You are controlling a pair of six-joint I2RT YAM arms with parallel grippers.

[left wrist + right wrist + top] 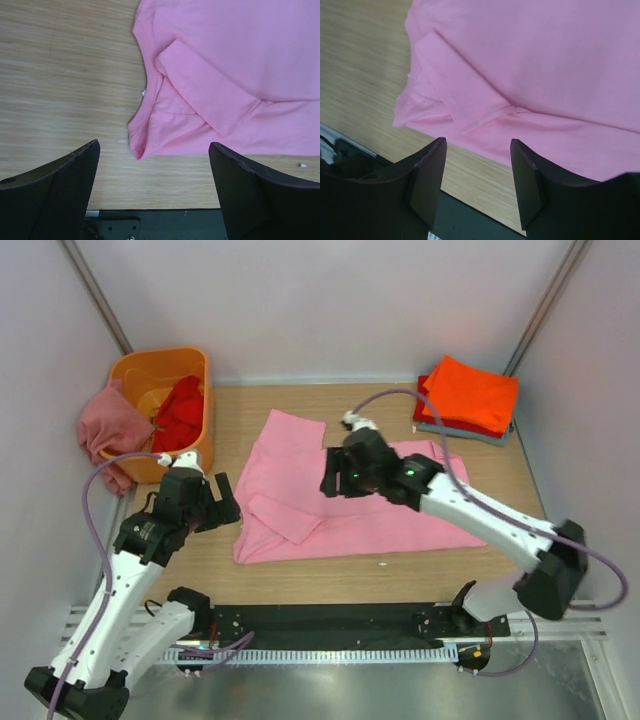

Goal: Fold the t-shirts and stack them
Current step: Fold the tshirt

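A light pink t-shirt (pixel 330 495) lies spread flat on the wooden table, one sleeve folded inward near its left end; it also shows in the left wrist view (pixel 220 75) and the right wrist view (pixel 530 75). My left gripper (pixel 225 502) is open and empty, just left of the shirt's left edge. My right gripper (pixel 333 475) is open and empty, hovering above the shirt's middle. A folded orange shirt (pixel 468 392) tops a stack with a red shirt and a grey-blue shirt (pixel 470 433) at the back right.
An orange plastic tub (pixel 150 375) stands at the back left with a red shirt (pixel 182 412) inside and a dusty rose shirt (pixel 105 425) draped over its left rim. A black base rail (pixel 330 620) runs along the table's near edge.
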